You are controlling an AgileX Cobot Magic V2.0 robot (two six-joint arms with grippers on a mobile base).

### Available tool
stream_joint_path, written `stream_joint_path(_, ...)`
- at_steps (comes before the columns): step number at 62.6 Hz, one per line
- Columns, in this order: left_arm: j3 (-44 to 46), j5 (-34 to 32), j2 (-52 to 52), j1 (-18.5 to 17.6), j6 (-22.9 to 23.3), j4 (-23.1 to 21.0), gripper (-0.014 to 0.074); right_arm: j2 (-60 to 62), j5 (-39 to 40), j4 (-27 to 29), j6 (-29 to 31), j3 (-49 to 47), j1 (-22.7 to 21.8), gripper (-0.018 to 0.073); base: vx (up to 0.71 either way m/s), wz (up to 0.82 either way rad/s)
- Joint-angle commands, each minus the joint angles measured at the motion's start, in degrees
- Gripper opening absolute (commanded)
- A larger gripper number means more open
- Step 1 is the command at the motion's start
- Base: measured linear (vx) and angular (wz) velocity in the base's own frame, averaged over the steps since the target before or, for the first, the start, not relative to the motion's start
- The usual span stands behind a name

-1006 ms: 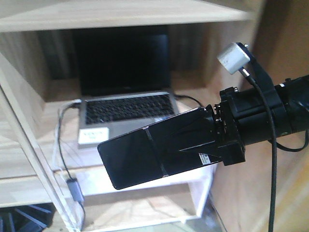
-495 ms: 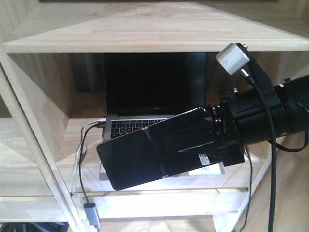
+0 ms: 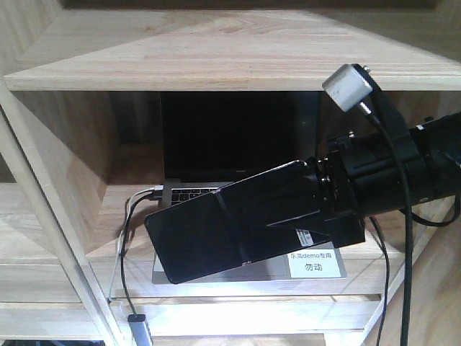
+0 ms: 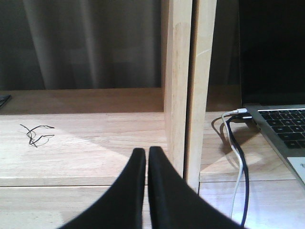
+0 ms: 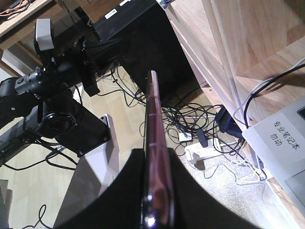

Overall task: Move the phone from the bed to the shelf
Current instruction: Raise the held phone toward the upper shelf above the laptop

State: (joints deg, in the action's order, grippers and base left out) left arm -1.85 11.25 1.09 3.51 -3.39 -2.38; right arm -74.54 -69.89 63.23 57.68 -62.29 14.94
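Clamping the phone by one end, the right end effector may clip the laptop or shelf plank, jarring it loose.

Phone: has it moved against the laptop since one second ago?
Yes, upward: the phone now hides most keys of the laptop, which earlier showed above it.

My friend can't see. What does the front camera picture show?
The right end effector holds the black phone in front of the wooden shelf. Behind it, an open grey laptop sits in a shelf compartment.
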Motion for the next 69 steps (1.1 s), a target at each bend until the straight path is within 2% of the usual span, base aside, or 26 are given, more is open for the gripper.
stream_joint_path(1,-0.41,-3.99,0.48,0.02,0.0,-0.53,0.0001,1.61,-3.74,4.76,0.0,-1.53,0.03,-0.0002,0.01,0.01)
stream_joint_path(69,-0.41,-3.99,0.48,0.02,0.0,-0.53,0.0001,1.61,-3.04,5.13,0.0,-1.82,0.03,-0.0002,0.0,0.0)
